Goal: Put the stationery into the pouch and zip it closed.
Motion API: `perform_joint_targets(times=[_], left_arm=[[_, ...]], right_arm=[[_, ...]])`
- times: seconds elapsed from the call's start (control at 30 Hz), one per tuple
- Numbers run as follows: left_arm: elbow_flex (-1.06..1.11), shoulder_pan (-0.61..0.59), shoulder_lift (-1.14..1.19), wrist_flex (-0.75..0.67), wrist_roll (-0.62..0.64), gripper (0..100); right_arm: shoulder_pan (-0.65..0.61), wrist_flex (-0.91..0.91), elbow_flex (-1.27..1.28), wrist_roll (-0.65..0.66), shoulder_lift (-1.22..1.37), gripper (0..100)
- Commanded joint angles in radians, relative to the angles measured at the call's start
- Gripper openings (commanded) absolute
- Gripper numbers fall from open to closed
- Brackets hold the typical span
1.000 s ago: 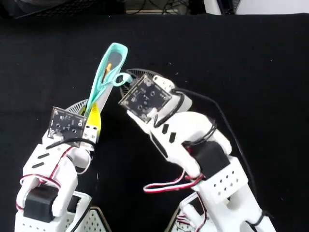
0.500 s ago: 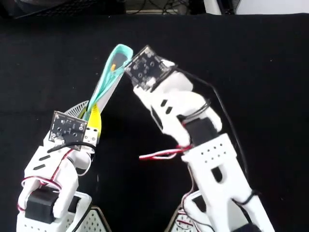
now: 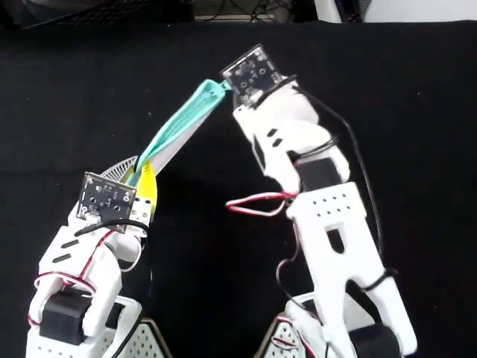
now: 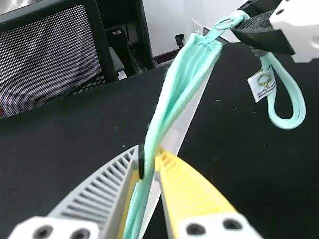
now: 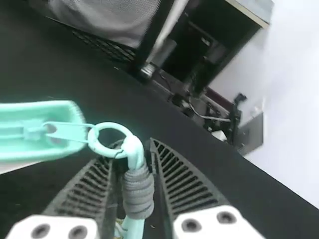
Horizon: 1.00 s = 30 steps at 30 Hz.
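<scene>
Grippers hold the mint-green pouch (image 3: pixel 179 128) taut between them above the black tablecloth (image 3: pixel 402 97). The left gripper (image 4: pixel 148 162), low and close to its base, pinches the pouch's near end between grey and yellow fingers. The right gripper (image 5: pixel 130 152), its arm stretched far forward, is clamped on the wrist strap (image 4: pixel 286 102) beside the zip pull ring (image 5: pixel 110 139). A black mesh panel (image 4: pixel 45 50) and a white wall (image 4: pixel 169 20) stand behind the table

A lab or office workspace: a black-clothed table (image 3: pixel 417 89), mesh panel (image 4: pixel 45 55), and cables (image 5: pixel 202 113) by a white wall (image 5: pixel 291 99).
</scene>
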Motion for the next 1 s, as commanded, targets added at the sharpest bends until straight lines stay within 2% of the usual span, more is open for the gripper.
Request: perform_joint_targets(times=[0.0, 0.4, 0.9, 0.97], left_arm=[[0.008, -0.019, 0.003, 0.012, 0.0, 4], [0.012, -0.024, 0.003, 0.012, 0.0, 4], [0.013, -0.03, 0.003, 0.014, -0.002, 4], [0.024, -0.03, 0.003, 0.009, -0.002, 4]], right_arm=[[0.1, -0.043, -0.048, -0.011, 0.03, 1.2], [0.176, -0.051, -0.156, -0.011, 0.257, 1.2], [0.115, -0.021, -0.151, -0.011, 0.269, 1.6], [0.092, 0.032, -0.163, -0.011, 0.271, 5.4]])
